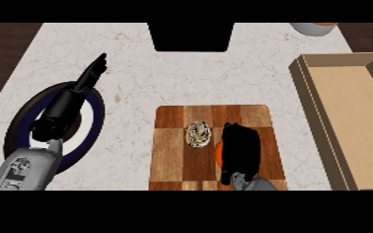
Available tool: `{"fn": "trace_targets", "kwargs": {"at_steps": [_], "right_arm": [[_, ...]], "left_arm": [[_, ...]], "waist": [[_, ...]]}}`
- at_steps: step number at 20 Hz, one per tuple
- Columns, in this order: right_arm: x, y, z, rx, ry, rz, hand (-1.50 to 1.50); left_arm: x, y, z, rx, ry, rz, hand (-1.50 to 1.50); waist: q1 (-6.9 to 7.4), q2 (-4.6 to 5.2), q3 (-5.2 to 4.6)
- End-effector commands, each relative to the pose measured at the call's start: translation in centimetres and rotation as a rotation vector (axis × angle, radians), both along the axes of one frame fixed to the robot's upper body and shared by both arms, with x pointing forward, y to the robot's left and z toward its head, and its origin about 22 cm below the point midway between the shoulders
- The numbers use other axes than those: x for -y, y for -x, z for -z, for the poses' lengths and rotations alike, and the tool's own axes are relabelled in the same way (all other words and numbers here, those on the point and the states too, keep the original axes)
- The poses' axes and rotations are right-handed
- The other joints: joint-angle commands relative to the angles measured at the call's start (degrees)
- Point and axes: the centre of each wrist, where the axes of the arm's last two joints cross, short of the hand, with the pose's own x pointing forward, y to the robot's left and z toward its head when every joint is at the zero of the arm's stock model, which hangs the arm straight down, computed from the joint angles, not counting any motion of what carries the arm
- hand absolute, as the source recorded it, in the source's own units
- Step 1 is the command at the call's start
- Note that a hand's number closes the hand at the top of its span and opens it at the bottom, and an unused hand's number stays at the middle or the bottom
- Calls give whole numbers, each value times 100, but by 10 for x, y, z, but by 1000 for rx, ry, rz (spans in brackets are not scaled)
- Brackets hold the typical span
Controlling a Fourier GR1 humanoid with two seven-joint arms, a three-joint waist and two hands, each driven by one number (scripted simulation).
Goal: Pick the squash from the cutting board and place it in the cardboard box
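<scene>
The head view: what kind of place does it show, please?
Probably a kitchen counter: a pale speckled countertop carries a wooden cutting board, a dark-rimmed plate and an open cardboard box.

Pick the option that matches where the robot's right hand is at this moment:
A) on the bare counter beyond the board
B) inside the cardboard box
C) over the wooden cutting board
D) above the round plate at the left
C: the right hand sits over the cutting board, beside a small round patterned object, well short of the cardboard box; it is the left forearm that lies over the plate.
</scene>
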Motion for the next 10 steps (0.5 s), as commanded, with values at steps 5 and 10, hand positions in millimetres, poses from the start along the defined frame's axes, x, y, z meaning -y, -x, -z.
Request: {"fn": "trace_targets", "kwargs": {"at_steps": [5,10], "right_arm": [[93,-126,-46,163,-200,71,150],[102,-173,-82,328,-115,8,150]], "left_arm": [[7,-3,-9,24,-6,51,0],[-4,-7,-15,12,-18,43,0]], "waist": [[319,135,26],[272,83,12]]}}
